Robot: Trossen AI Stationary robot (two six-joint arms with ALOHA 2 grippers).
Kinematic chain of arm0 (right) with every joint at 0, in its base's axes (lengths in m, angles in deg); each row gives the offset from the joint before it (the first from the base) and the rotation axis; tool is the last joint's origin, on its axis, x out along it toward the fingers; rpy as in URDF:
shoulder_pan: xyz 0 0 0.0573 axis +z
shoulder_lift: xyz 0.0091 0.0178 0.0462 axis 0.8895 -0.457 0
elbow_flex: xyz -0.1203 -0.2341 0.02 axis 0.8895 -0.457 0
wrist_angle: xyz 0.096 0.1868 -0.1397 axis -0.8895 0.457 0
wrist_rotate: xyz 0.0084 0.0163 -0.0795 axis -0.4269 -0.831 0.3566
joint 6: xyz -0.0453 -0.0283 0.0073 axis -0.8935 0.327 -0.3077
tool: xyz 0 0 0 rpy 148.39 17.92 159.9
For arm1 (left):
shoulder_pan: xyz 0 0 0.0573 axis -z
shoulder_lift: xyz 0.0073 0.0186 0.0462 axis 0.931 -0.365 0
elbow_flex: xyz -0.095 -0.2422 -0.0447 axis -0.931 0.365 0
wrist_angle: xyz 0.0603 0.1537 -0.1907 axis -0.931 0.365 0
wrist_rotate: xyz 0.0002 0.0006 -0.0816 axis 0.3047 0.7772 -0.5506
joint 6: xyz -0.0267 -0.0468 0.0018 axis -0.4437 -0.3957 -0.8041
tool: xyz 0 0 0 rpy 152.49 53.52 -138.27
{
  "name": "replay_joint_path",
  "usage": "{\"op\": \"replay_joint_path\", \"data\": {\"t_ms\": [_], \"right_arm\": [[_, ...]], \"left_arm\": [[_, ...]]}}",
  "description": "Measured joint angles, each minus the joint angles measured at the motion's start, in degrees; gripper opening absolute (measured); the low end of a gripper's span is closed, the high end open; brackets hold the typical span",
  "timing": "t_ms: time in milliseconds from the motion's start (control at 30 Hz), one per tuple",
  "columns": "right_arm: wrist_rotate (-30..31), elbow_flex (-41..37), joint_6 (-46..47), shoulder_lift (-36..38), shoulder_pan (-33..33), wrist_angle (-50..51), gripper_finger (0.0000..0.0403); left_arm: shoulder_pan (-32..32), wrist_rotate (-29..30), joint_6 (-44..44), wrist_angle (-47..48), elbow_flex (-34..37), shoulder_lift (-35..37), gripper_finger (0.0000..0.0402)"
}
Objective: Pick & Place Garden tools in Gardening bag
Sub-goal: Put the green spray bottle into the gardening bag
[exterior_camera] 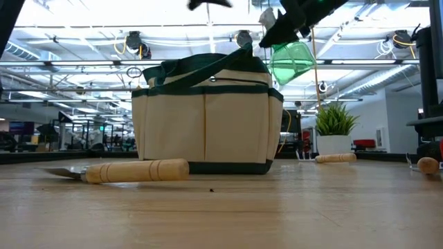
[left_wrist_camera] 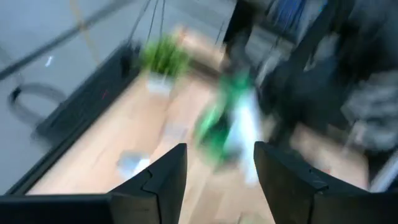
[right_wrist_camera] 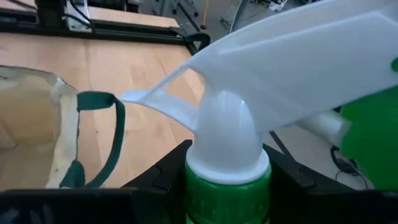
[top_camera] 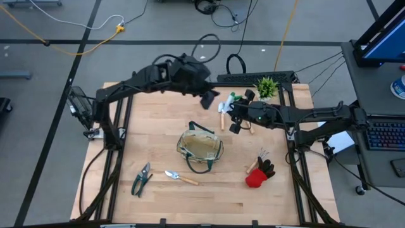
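Viewing from above: right tool (top_camera: 236, 121) holds the spray bottle (top_camera: 231, 101) beyond the bag (top_camera: 200, 148) on the desk (top_camera: 158, 114). Left tool (top_camera: 209, 100) stands open nearby, empty. Right wrist view: fingers clamp the bottle's neck, suited to carrying it upright.

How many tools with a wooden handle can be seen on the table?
4. One trowel in front of the gardening bag, two more tools behind it near the right gripper, a hand fork by the red glove. More may be hidden.
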Motion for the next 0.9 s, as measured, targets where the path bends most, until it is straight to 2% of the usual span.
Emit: {"op": "replay_joint_path", "data": {"t_ms": [133,300,433,600,767,900], "right_arm": [[-4.48,-0.02,2.31,0.23,0.01,-2.13,0.0140],[-11.54,0.00,5.16,0.28,0.04,-7.96,0.0138],[-15.15,0.00,7.33,0.28,0.14,-11.89,0.0138],[-15.15,0.00,8.71,0.28,1.14,-14.57,0.0140],[-15.22,0.00,9.95,-0.48,2.44,-17.28,0.0138],[-18.11,0.09,11.53,-2.52,3.09,-22.53,0.0139]], "left_arm": [[-0.16,1.63,3.66,10.71,0.00,2.07,0.0187],[0.39,11.18,3.04,22.37,0.33,3.43,0.0187],[0.96,14.41,2.94,22.65,3.33,5.08,0.0186],[1.04,14.39,2.99,17.08,12.74,9.83,0.0186],[0.94,11.62,1.11,7.71,26.53,17.51,0.0187],[0.92,10.38,-1.09,0.07,37.59,24.68,0.0186]]}}
